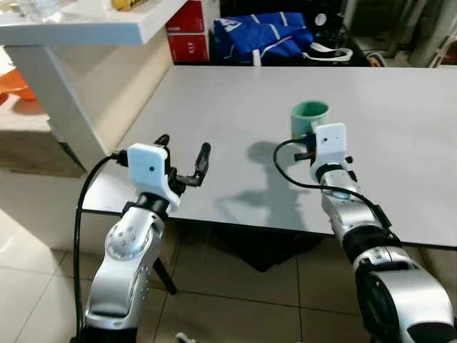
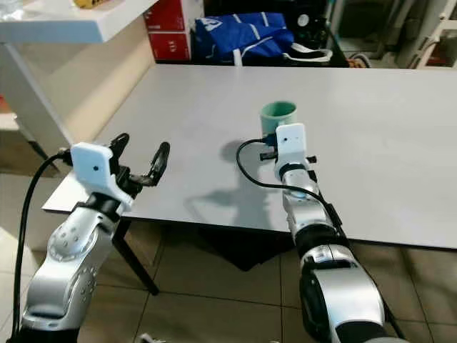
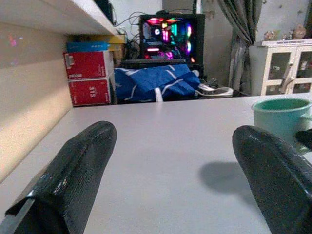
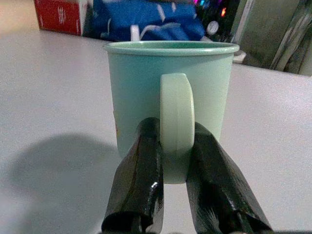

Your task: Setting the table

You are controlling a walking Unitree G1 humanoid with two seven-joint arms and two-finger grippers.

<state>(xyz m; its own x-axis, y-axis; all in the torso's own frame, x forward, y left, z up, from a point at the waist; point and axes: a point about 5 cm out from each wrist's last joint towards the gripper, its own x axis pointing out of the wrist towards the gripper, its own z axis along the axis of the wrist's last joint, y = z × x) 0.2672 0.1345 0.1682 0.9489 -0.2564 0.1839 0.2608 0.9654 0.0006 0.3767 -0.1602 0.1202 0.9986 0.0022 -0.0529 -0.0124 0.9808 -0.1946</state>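
A pale green mug [image 4: 170,97] is held upright just above the grey tabletop [image 1: 400,143], toward the middle of its near half, with its handle [image 4: 176,127] turned toward the robot. The right pincer [image 4: 176,195] reaches forward over the near edge and is closed on that handle: in the right wrist view its two black fingers [image 4: 139,180] press against either side of the handle's lower part, low on the mug's wall, and the mug's base is lifted just off the surface. From the head views the right arm's white wrist block [image 1: 330,143] sits just in front of the mug [image 1: 309,116] and hides most of it, so that the rim and upper wall are what can be seen; a black cable [image 1: 285,168] loops from the wrist over the tabletop. The left pincer [image 1: 182,153] is held above the near left corner of the tabletop, well apart from the mug, with its fingers [image 3: 73,180] spread wide and nothing between them; the left wrist view looks across the bare surface between them, with the mug [image 3: 280,119] off to one side. Shadows of the right arm and the mug fall on the tabletop between the two pincers. Beyond the far edge lie a blue bag [image 1: 260,36] and red boxes [image 1: 191,32], and a white shelf [image 1: 86,28] stands at the robot's left. The floor below is tiled [image 1: 235,307].
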